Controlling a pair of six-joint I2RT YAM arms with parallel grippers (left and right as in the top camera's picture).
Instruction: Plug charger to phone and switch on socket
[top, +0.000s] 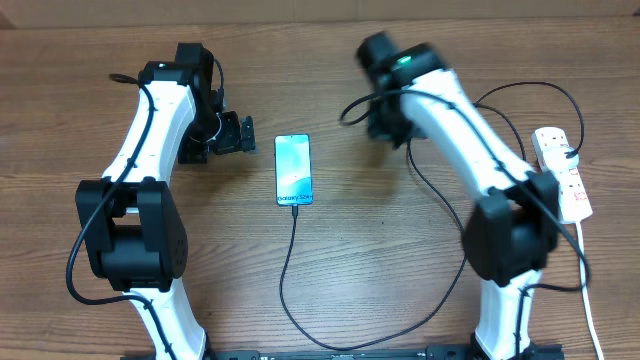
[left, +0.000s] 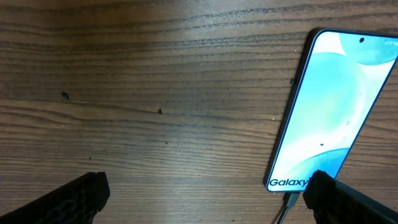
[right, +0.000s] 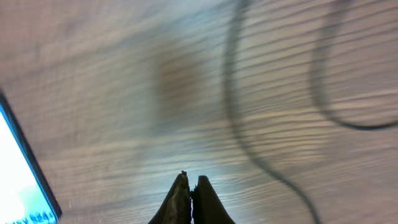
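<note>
- Above the worktop (top: 330, 60), my left gripper (left: 205, 194) is spread wide just beside the phone (top: 293, 170); my right gripper (right: 190, 190) is pressed together.
- Socket (top: 562, 172) lies at my far right, well apart from the phone.
- Phone lies screen up between my arms.
- Charger (top: 290, 270) tip meets its bottom edge.

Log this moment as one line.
charger plugged into phone | left fingers open, beside phone | right fingers shut, empty | socket untouched
</note>
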